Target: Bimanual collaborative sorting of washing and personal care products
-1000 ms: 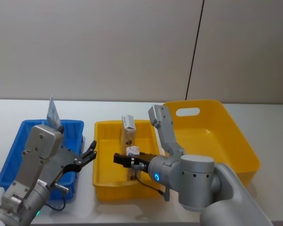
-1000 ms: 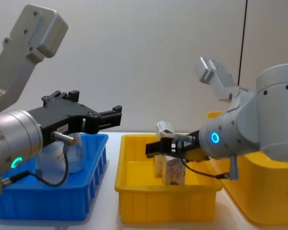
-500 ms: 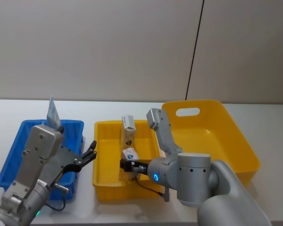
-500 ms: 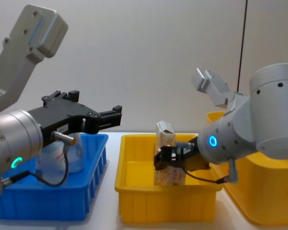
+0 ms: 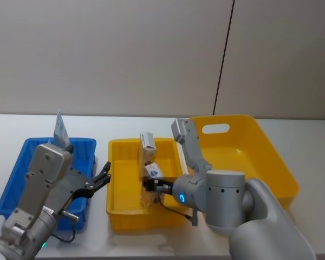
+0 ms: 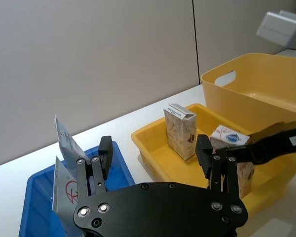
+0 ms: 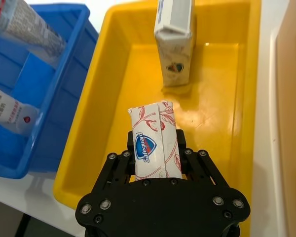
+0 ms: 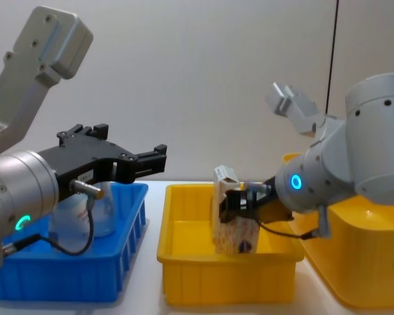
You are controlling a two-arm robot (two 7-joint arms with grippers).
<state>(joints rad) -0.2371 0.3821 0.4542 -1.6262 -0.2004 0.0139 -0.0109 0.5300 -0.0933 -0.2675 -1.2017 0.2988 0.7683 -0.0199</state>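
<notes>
Looks like the picking step: a small white carton (image 7: 152,133) is pinched in the right gripper (image 7: 157,160), low inside the smaller yellow bin (image 7: 101,94), so it'd need lifting out, while the left gripper (image 5: 104,174) is held open and empty by the blue bin (image 5: 78,142).

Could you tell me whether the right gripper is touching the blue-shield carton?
Touching. The right wrist view shows the right gripper clamped around the blue-shield carton.

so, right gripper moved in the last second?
Yes, rightward in the chest view: right gripper tip was left of the standing carton, now level with it.
</notes>
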